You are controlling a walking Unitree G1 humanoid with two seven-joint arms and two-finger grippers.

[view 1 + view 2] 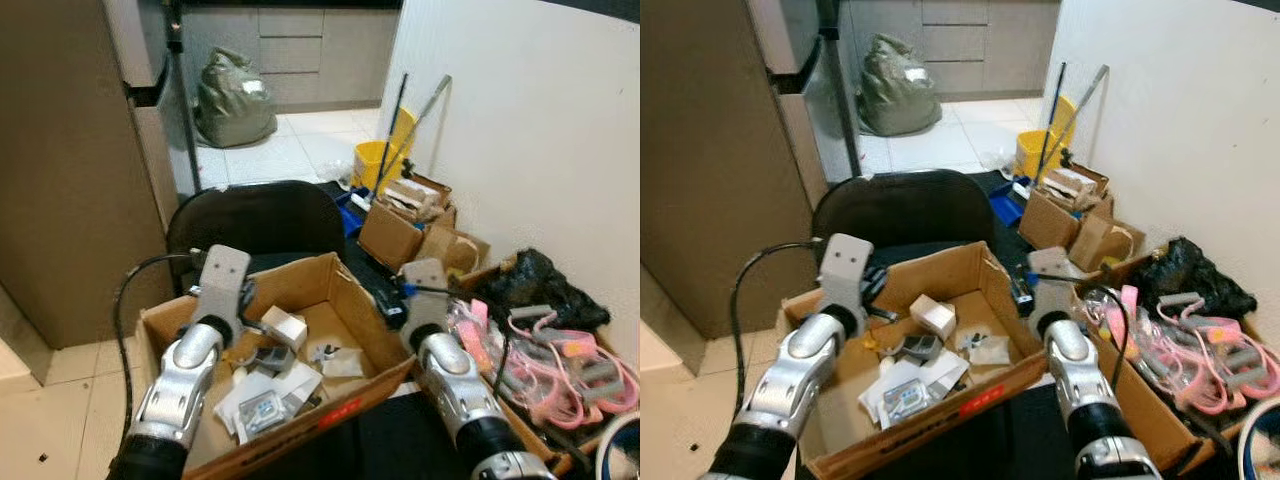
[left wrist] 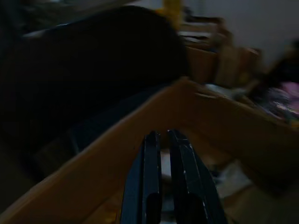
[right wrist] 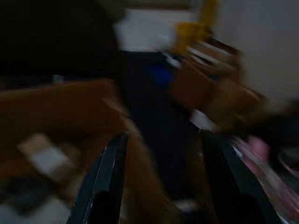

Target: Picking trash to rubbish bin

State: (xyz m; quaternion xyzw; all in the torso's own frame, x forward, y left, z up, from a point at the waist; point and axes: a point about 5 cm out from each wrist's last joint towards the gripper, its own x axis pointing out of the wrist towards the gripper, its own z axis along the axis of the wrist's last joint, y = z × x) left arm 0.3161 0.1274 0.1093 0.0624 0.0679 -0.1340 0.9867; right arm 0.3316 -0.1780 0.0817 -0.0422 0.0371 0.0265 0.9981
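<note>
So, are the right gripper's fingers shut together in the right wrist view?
No, the right gripper's two fingers stand wide apart above the cardboard box wall.

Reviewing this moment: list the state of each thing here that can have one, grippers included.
Cardboard box: open, flaps up, holding scraps and small packages.
Left gripper: shut, over the box interior.
Right gripper: open, at the box's right wall.
Green rubbish bag: full, on the floor.
Yellow mop bucket: upright, handles leaning in it.
</note>
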